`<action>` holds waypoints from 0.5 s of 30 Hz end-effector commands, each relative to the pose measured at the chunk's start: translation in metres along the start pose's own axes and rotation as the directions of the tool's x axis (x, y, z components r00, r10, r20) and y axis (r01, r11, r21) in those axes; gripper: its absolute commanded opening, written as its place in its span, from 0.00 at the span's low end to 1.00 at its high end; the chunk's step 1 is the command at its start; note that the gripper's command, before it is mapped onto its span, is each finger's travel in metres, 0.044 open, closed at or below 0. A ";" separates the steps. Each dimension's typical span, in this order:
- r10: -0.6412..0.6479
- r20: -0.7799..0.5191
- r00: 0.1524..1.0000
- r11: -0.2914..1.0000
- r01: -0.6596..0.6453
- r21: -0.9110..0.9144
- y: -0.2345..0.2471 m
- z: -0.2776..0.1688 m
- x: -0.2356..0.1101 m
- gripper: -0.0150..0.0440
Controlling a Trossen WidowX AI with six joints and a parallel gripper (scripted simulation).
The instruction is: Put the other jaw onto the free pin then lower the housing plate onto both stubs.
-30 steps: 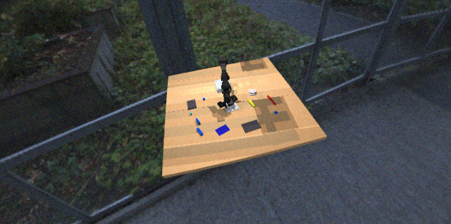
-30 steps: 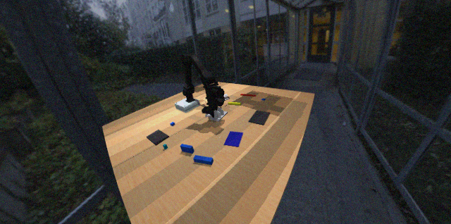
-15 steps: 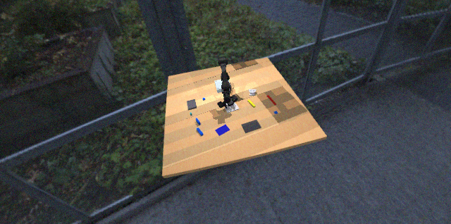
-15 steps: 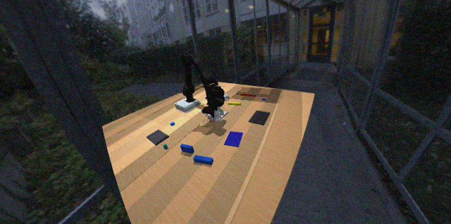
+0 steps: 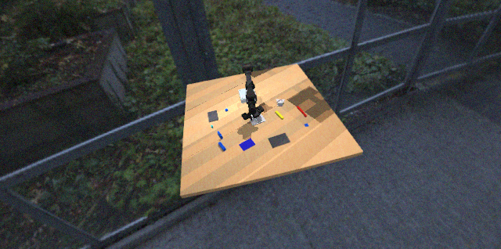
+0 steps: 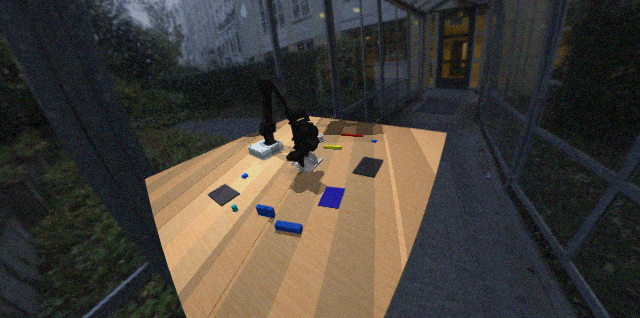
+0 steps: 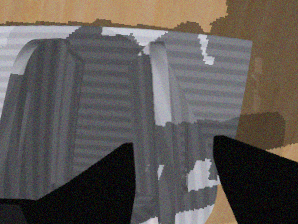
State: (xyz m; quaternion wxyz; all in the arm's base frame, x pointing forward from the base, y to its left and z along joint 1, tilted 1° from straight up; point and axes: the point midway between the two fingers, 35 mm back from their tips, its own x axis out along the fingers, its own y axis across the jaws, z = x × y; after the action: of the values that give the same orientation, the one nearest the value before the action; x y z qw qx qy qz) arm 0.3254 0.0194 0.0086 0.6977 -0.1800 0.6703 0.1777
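Observation:
A pale base plate (image 5: 258,121) (image 6: 317,162) (image 7: 220,85) lies under my gripper, partly in shadow. In the wrist view one grey-white ribbed jaw (image 7: 42,115) stands on its left part. A second jaw (image 7: 161,95) stands to the right of it, with a gap between the two. My gripper (image 7: 173,149) is shut on this second jaw, one black finger on each side. Pins and gear teeth cannot be made out, so whether the held jaw is on its pin cannot be told. A small white piece (image 5: 279,104) (image 6: 321,138), possibly the housing plate, lies apart near the yellow bar.
Around are a yellow bar (image 5: 279,115) (image 6: 332,147), a red bar (image 5: 301,111) (image 6: 352,135), two blue blocks (image 5: 221,146) (image 6: 288,227) (image 5: 220,135) (image 6: 265,210), a flat blue square (image 5: 247,144) (image 6: 331,197) and dark squares (image 5: 279,140) (image 6: 368,167) (image 5: 213,116) (image 6: 223,194).

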 end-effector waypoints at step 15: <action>0.000 0.000 1.000 1.000 0.000 0.000 0.000 0.000 0.000 0.63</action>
State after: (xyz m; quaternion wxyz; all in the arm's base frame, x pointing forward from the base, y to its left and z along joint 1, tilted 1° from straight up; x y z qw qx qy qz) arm 0.3255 0.0194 0.0085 0.6977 -0.1799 0.6703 0.1777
